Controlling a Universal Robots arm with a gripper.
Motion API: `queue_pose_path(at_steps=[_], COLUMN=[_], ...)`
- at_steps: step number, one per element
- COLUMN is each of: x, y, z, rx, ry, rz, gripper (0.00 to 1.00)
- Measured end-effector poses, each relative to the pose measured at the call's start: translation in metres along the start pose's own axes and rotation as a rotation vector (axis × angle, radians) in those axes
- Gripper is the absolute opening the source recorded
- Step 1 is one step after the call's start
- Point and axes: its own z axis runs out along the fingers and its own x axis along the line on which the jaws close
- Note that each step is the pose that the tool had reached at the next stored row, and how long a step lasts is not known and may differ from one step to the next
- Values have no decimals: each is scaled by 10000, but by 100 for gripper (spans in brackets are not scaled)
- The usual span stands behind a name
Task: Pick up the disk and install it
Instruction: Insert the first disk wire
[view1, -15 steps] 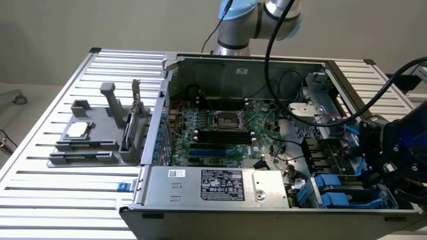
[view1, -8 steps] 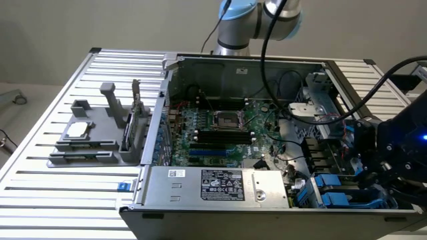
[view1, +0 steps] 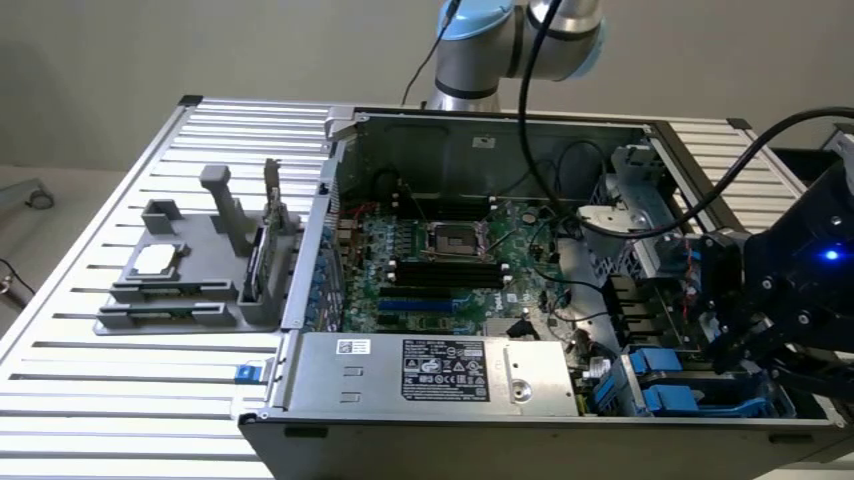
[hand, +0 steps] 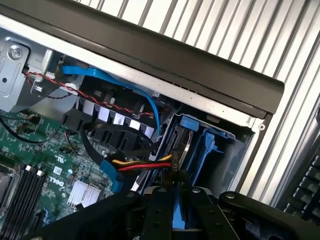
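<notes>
Pinching the power cable by its connector, the gripper (hand: 178, 192) is crowded by other cables (hand: 145, 165) just ahead; those could easily get snagged.

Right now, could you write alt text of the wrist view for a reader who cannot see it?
The gripper holds the power cable by its black connector, in the mouth of the blue drive cage of an open computer case. Cables and a green motherboard lie beside the cage; a ribbed metal table shows beyond the case wall.
</notes>
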Motion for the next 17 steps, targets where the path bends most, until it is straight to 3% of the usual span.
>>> queue_pose_path(at_steps=[3,7,17], x=[1,26,77], y=[0,10,29], z=[0,2,8], rx=[-19,-21,-73], ry=[-36,-93,-154], rz=[384,506,1143], gripper=[17,17,17])
